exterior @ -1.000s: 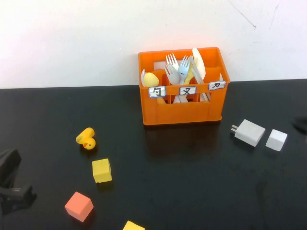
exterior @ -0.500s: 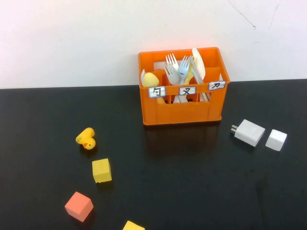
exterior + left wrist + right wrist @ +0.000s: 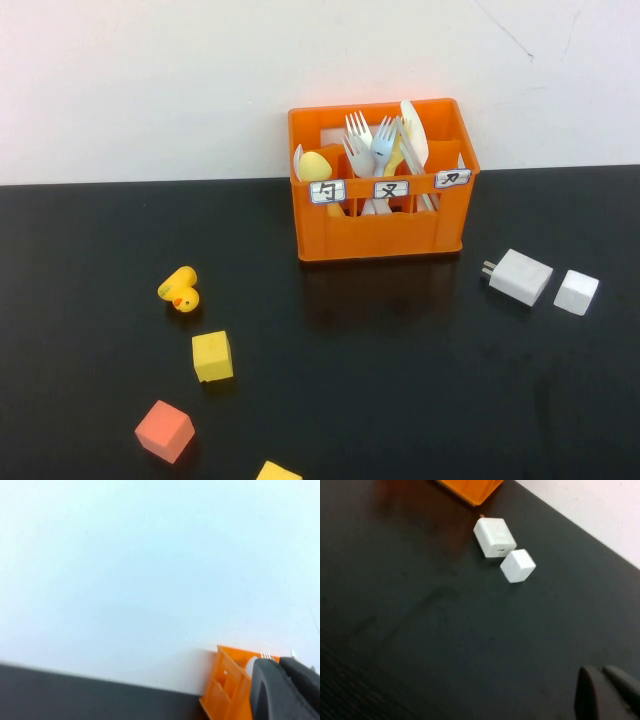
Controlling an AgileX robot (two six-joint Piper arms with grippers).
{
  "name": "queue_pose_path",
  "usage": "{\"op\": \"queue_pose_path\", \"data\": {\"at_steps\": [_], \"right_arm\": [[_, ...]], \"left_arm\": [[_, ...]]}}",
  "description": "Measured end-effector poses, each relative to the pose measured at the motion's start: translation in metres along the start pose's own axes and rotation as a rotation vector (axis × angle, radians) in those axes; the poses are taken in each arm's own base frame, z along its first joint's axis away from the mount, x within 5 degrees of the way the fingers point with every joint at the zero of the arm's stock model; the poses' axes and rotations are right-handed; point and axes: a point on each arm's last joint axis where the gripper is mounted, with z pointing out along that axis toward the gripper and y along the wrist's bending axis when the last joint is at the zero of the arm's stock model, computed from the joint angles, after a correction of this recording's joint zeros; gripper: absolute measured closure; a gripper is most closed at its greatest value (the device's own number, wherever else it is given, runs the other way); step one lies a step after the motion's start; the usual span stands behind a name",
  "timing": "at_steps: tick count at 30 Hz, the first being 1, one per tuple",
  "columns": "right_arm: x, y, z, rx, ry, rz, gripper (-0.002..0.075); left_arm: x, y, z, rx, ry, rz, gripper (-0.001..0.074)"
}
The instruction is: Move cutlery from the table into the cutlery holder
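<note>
At the edge of each wrist view, dark fingertips are showing pressed together: the left gripper is sitting fully closed and gripping nothing, with the white wall filling most of its view and a corner of the cutlery holder lying just behind its tips. The right gripper is likewise sitting closed and empty, hanging over bare black table, well apart from the white charger and the white cube, which are lying just beside each other. Neither gripper is appearing in the high view.

The cutlery holder is standing upright near the table's far edge, close to the wall. The light blue fork is standing tines-up in the middle compartment among white forks, the yellow spoon is sitting in the left compartment, and the grey fork cannot be told from the white pieces.

The table is lying open in front of the holder. On the left side a yellow duck, a yellow cube and an orange cube are sitting apart from one another, and another yellow cube is sitting cut off by the near edge. The charger and white cube are lying to the holder's right.
</note>
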Motion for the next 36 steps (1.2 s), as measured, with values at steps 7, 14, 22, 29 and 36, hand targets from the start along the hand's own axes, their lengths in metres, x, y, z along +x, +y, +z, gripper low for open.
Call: {"op": "queue_pose_path", "data": {"at_steps": [7,14,22,29,36], "right_arm": [[0.012,0.01,0.014,-0.028,0.033,-0.005,0.0728],[0.011,0.012,0.017,-0.031,0.0,-0.008,0.0728],[0.011,0.012,0.017,-0.031,0.0,-0.008,0.0728],[0.01,0.012,0.017,-0.031,-0.002,-0.008,0.0728],[0.01,0.012,0.017,-0.031,-0.002,-0.008,0.0728]], "left_arm": [[-0.002,0.004,0.0,-0.048,-0.02,0.058,0.0736],[-0.001,0.012,-0.001,-0.128,-0.021,0.061,0.0736],[-0.001,0.012,-0.001,-0.134,-0.018,0.058,0.0736],[-0.001,0.012,-0.001,-0.134,-0.018,0.058,0.0736],[-0.001,0.012,-0.001,-0.134,-0.018,0.058,0.0736]]}}
